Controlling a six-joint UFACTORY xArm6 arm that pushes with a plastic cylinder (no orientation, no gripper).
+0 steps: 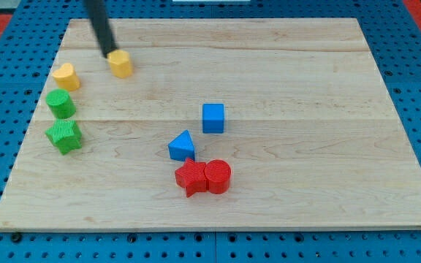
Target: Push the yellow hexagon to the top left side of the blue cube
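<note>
The arm's bare dark rod, gripping nothing, rests my tip against the small yellow hexagon block near the wooden board's top-left corner, well apart from the central blue cube, so most of the push apparently remains.

The yellow hexagon lies near the view's top left, well apart from the blue cube mid-desk.

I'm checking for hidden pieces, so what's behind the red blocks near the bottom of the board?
Just above the two touching red blocks sits the blue triangular block, overlapping their top edge. Its lower corner is covered, so contact can't be confirmed.
</note>
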